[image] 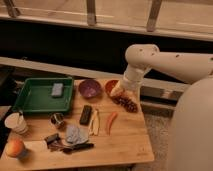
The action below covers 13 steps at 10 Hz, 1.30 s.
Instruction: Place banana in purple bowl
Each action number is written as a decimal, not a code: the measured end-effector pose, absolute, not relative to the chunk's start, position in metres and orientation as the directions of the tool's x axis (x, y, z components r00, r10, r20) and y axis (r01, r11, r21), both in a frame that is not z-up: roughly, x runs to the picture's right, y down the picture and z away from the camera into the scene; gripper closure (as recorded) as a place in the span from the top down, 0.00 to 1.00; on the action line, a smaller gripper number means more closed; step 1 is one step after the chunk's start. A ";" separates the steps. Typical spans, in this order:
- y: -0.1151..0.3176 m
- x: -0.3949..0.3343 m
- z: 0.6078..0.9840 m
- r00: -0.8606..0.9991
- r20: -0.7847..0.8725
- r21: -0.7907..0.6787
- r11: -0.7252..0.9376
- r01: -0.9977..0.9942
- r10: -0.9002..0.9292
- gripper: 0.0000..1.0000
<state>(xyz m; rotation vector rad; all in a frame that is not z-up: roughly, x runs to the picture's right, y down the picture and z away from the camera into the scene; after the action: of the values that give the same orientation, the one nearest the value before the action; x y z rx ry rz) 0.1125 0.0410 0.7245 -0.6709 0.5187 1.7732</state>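
The pale yellow banana [94, 121] lies on the wooden table [125, 145] between a dark rectangular block [86, 114] and an orange-red carrot-like item [111, 122]. The purple bowl [90, 88] stands at the table's back, left of an orange-red bowl [110, 87]. My gripper [118, 91] hangs at the end of the white arm, over the orange-red bowl's right side, right of the purple bowl and behind the banana.
A green tray [35, 102] with a grey sponge [57, 90] sits at the back left. A dark grape cluster [128, 104] lies right of the bowls. A metal cup [57, 119], cloth [74, 134], paper cup [16, 122] and peach [15, 148] crowd the front left.
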 end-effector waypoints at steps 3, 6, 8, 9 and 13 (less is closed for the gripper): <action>0.041 0.112 0.724 -0.223 -0.670 0.015 -0.288 -0.957 0.708 0.80; 0.047 0.110 0.729 -0.225 -0.684 0.013 -0.296 -0.955 0.694 0.80; 0.052 0.100 0.735 -0.210 -0.701 -0.004 -0.299 -0.954 0.681 0.80; 0.055 0.093 0.739 -0.205 -0.708 -0.014 -0.304 -0.953 0.676 0.80; 0.070 0.065 0.755 -0.164 -0.730 -0.076 -0.318 -0.945 0.663 0.80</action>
<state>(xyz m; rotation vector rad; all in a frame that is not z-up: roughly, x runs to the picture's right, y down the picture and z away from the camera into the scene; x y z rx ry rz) 0.0655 0.0703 0.7550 -0.8164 0.4848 1.7417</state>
